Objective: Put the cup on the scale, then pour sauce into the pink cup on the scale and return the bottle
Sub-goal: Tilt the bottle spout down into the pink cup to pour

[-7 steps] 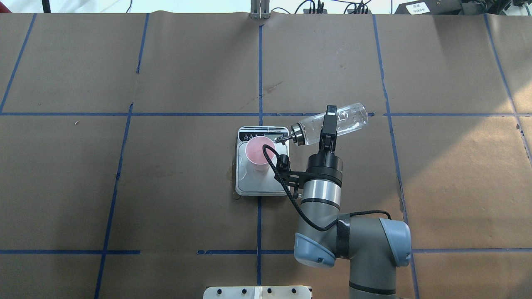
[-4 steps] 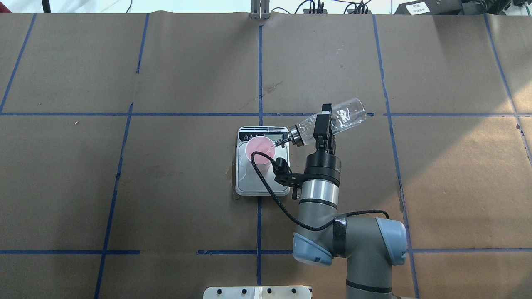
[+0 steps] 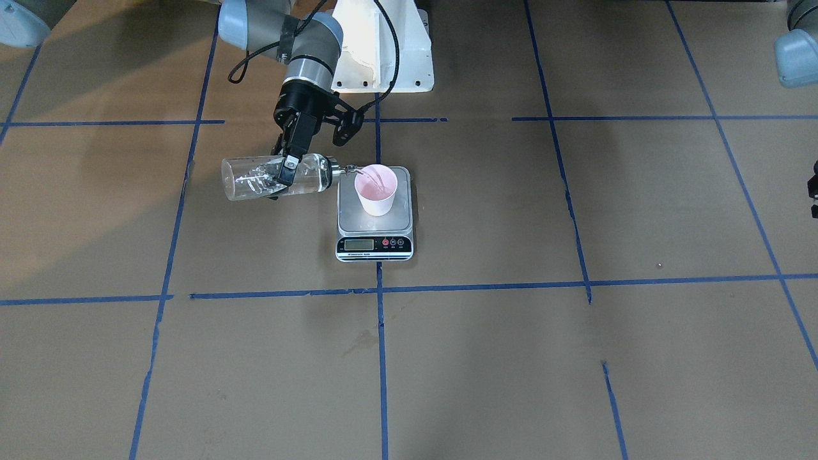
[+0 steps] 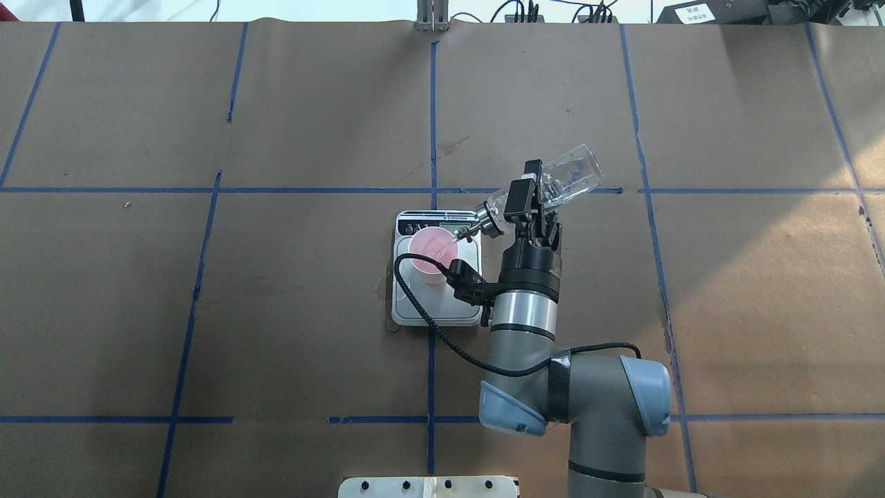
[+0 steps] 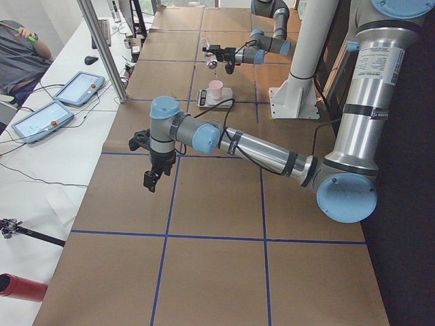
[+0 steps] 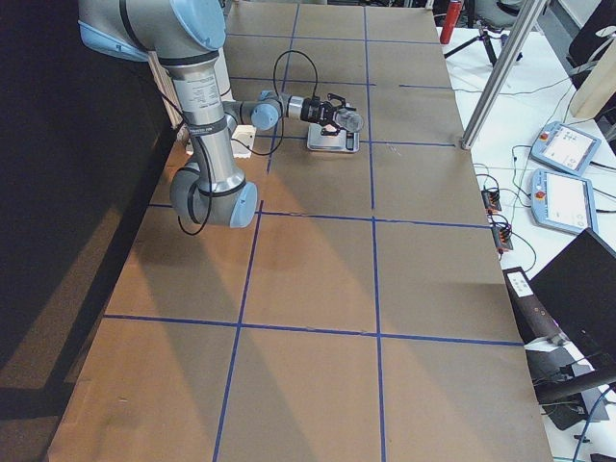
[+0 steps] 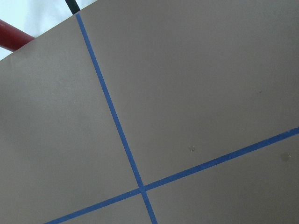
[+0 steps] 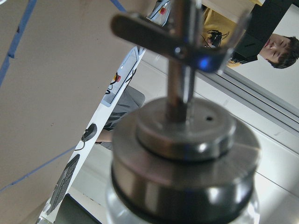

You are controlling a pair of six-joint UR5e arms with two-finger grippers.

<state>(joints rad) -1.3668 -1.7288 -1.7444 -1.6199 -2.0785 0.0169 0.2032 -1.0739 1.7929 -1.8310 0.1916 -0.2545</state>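
The right claw [image 4: 529, 192] is closed on the bottle [image 4: 568, 174]. Its two black fingers [image 3: 290, 163] pinch the clear glass around the middle, one on each side. The left claw [image 5: 150, 180] hangs over bare table [image 4: 207, 311], far from the other things. It shows well only in the side view, and it is open.

The cup [image 4: 430, 250] stands upright on the scale [image 4: 442, 311], toward the end with the little screen [image 3: 358, 244]. The scale sits on the brown table by a blue tape line [image 4: 431, 104]. The screen end faces away from the robot.

A black cable [image 4: 415, 294] from the right wrist loops out to the side. In the overhead view it crosses in front of the scale and the near side of the cup. I cannot tell if it touches them. Nothing sits between the spout [image 3: 352, 170] and the cup.

The bottle is tipped over, almost lying on its side in the air. Its long way runs across the table. The silver spout end points at the cup and reaches just over the rim. The flat bottom end points away, out past the scale. A thin line of sauce [image 3: 377, 183] seems to run from the spout into the cup, but it is faint.
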